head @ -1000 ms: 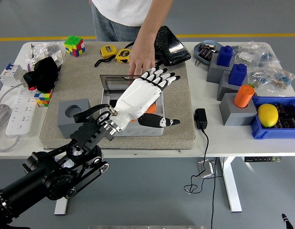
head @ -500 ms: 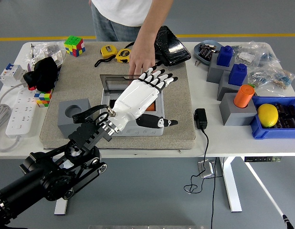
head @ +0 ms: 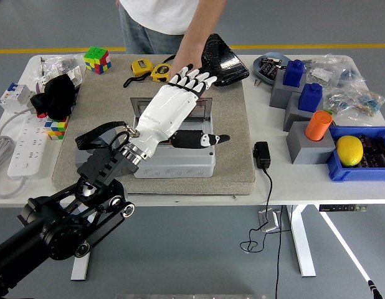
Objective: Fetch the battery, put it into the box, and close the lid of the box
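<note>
A grey box (head: 180,164) sits on the tan mat (head: 233,156) at the table's middle. Its clear lid (head: 140,107) lies open behind it. My left hand (head: 174,111), white with black joints, hovers flat over the box and lid. Its fingers are spread, its thumb points right, and it holds nothing. It covers the box's inside, so no battery shows. A person's hand (head: 185,57) reaches down from the far side, just behind my fingertips at the lid's far edge.
A grey block with a hole (head: 93,144) stands left of the box, and a black pouch (head: 225,59) and yellow tape measures (head: 152,70) lie behind it. At right are a charger (head: 262,154), grey stands, an orange cylinder (head: 318,124) and a lemon (head: 349,149) in a blue bin.
My left hand has moved up and is still over the box and lid. The orange item seen in the box earlier is now covered.
</note>
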You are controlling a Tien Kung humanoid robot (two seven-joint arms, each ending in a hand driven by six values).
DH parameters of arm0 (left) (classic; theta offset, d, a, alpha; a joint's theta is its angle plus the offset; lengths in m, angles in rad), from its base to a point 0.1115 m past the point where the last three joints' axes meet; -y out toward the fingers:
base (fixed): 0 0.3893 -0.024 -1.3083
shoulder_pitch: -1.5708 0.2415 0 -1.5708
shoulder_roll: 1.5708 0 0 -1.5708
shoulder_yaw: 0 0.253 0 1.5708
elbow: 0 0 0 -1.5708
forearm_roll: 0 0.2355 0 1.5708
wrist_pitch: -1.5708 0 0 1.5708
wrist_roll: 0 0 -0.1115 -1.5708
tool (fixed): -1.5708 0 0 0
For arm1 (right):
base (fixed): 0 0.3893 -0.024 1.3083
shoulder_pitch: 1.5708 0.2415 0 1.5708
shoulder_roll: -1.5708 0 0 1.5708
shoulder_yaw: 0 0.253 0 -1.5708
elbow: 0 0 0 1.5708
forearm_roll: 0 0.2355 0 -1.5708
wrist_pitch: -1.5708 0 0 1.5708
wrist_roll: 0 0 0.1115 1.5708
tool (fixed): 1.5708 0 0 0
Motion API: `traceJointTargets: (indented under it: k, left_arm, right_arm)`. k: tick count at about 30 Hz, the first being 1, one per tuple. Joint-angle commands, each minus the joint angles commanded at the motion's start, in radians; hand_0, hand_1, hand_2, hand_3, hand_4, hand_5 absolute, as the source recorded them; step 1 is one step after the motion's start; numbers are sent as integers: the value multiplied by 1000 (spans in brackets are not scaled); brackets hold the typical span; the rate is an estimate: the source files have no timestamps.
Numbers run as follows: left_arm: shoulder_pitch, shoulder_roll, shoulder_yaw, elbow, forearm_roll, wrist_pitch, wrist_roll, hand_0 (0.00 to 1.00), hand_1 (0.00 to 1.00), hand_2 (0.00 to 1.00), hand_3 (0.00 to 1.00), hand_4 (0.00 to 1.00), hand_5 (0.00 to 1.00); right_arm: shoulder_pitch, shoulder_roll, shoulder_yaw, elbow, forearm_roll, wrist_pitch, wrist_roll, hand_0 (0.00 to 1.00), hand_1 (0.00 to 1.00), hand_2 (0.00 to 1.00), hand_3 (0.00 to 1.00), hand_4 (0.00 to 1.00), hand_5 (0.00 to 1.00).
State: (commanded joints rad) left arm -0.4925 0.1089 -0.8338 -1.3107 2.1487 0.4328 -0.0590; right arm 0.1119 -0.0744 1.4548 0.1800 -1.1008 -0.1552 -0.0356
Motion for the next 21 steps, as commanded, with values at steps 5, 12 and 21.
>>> traceJointTargets:
  k: [5,12,21]
  left_arm:
    - [40,-13,-29,13,-205,-33,-95,998,998,998,957,998,998]
    - [55,-9,-42,7,-486,-89,-108,998,998,998,988,998,998]
    - [34,8,-76,-18,-349,-96,35,998,998,998,950,998,998]
  right_arm:
    - [1,1,1,0,2,-1,1,808,770,748,787,998,998]
    - [2,3,4,0,1,-1,0,807,771,748,787,998,998]
    - [4,1,4,0,-3,-1,-2,808,770,748,788,998,998]
